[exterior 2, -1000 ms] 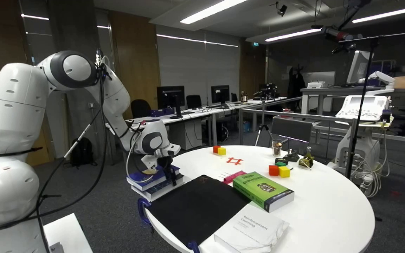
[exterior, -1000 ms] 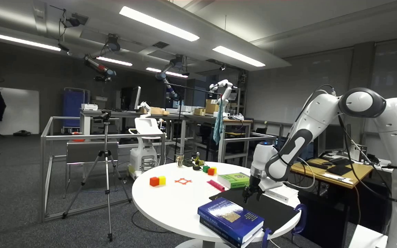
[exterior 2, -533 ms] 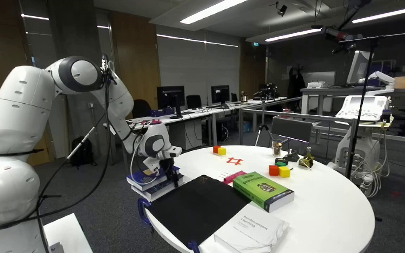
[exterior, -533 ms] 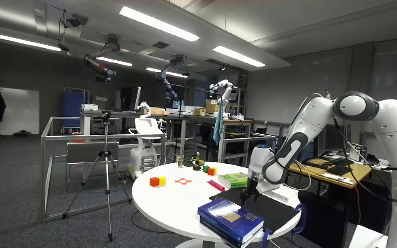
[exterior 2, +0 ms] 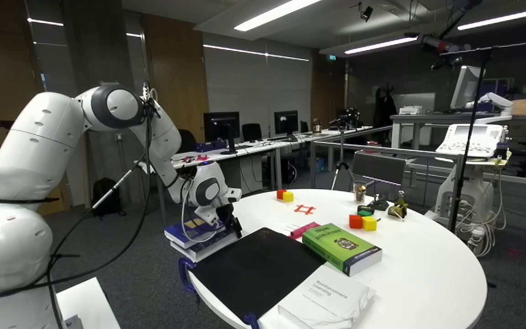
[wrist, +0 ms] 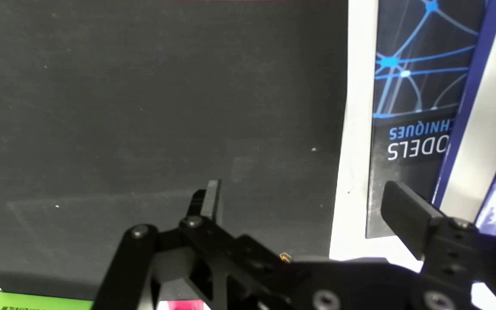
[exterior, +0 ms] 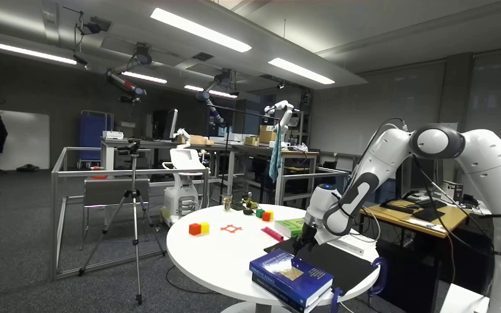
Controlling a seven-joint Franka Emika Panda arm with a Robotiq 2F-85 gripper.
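My gripper (wrist: 303, 189) is open with nothing between its fingers. In the wrist view one finger is over the black mat (wrist: 166, 107) and the other over the edge of a dark book (wrist: 403, 172). A thicker blue book (exterior: 276, 261) lies on top of that dark book, forming a stack at the table edge. In both exterior views the gripper (exterior: 303, 250) is low beside the stack, at the mat's side; it also shows here (exterior 2: 235, 228). From these views I cannot tell whether a finger touches the books.
A green book (exterior 2: 340, 246), a white book (exterior 2: 327, 297) and a pink roll (exterior 2: 304, 230) lie beyond the mat on the round white table (exterior 2: 427, 274). Red and yellow cubes (exterior: 199, 228), a red grid (exterior: 231, 228) and a glass (exterior: 227, 202) stand farther off. Blue clamps (exterior: 380, 276) grip the table edge.
The arm has reached farther out from its base over the table. The gripper has slid along the side of the book stack and tilted slightly. The books and other objects have not moved.
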